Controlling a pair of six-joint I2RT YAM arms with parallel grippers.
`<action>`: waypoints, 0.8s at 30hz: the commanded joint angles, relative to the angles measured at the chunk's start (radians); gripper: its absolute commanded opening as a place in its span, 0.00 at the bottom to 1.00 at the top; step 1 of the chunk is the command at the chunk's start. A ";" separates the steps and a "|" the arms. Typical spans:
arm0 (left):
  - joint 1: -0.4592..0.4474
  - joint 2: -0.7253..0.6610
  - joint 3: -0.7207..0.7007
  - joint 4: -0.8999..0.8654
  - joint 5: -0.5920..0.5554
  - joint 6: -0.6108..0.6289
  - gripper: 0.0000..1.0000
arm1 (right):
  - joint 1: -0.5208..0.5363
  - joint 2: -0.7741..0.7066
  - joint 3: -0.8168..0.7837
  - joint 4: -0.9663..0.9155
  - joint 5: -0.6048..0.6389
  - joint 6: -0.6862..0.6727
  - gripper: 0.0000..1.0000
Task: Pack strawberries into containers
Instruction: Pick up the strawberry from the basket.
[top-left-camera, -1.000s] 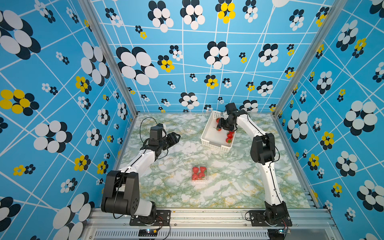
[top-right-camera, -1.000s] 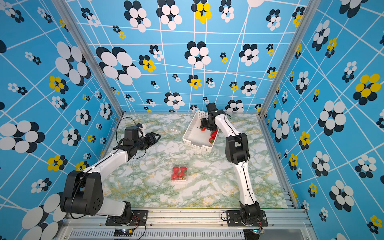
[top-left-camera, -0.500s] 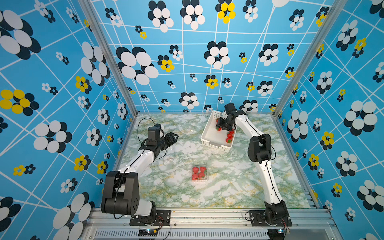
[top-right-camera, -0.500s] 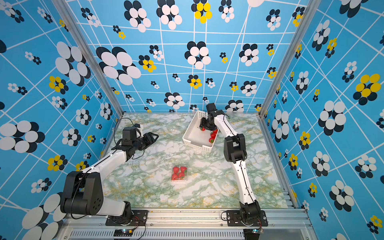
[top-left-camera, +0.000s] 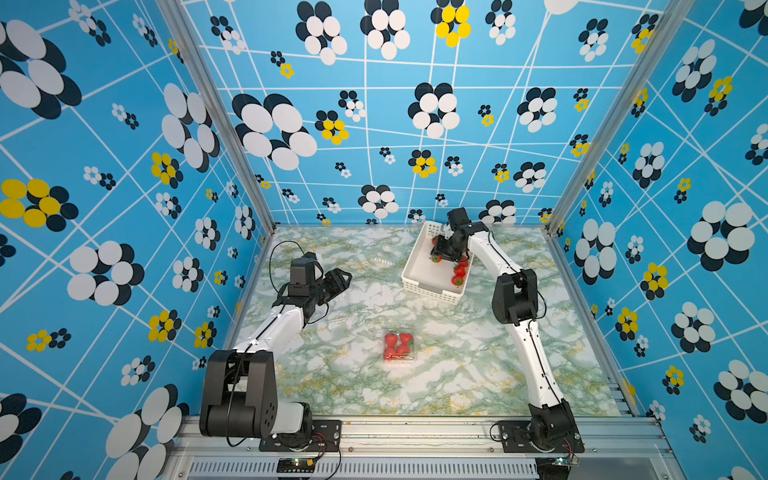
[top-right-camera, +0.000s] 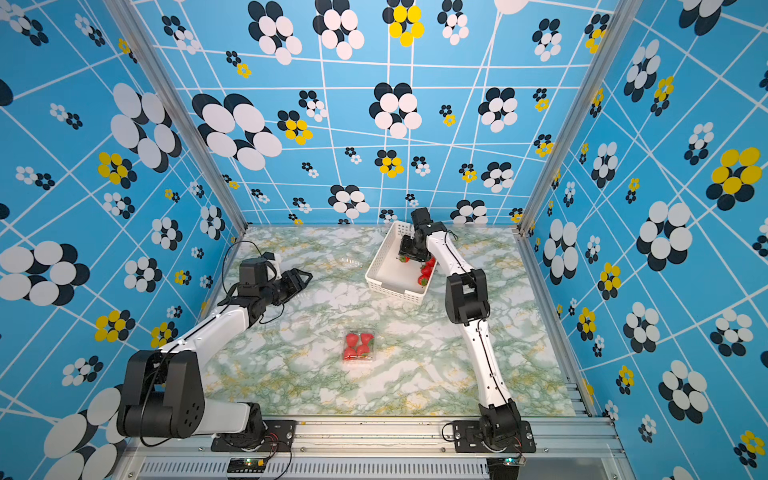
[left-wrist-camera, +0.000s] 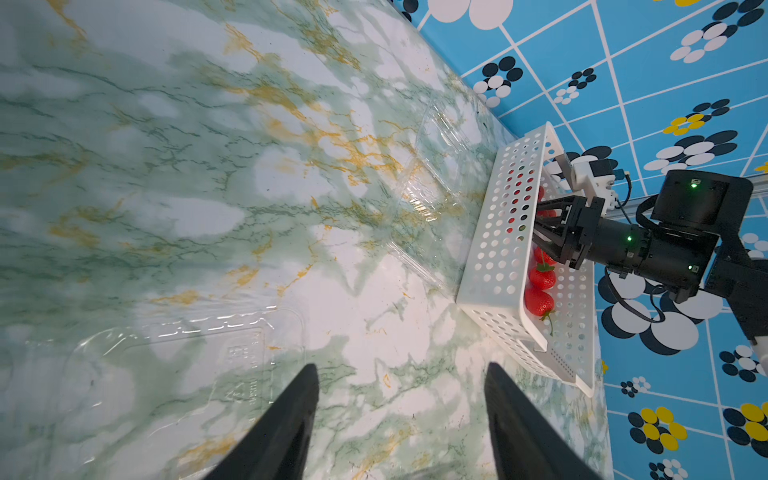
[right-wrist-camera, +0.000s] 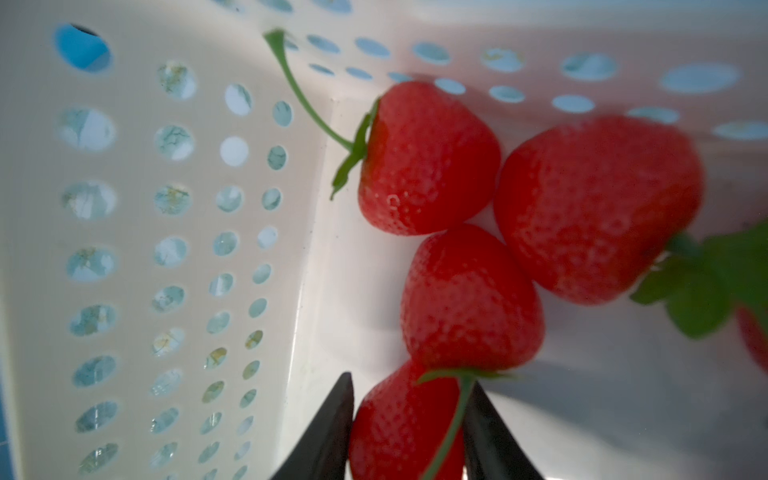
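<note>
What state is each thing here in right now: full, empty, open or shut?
White perforated plastic basket: holds loose red strawberries.
Right gripper: shut on one strawberry inside basket.
Left gripper: open, empty.
Small clear plastic box mid-table: filled with packed strawberries.
Clear plastic box near left gripper: empty.
Clear plastic box beside basket: empty.

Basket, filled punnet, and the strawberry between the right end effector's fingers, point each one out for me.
Basket (top-left-camera: 424, 272): in a top view, on its bare white floor.
Punnet (top-left-camera: 415, 348): in a top view, on its clear rim.
Strawberry (right-wrist-camera: 399, 424): right wrist view, on its red flesh between the fingers.
</note>
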 joint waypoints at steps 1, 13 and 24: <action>0.016 -0.017 -0.032 0.037 0.019 0.004 0.65 | 0.015 0.021 0.006 -0.028 -0.015 0.001 0.46; 0.017 -0.020 -0.040 0.053 0.035 -0.001 0.65 | 0.025 -0.062 -0.146 -0.025 -0.001 -0.004 0.51; 0.025 -0.036 -0.061 0.060 0.037 -0.001 0.65 | 0.036 -0.053 -0.135 -0.019 0.017 -0.008 0.29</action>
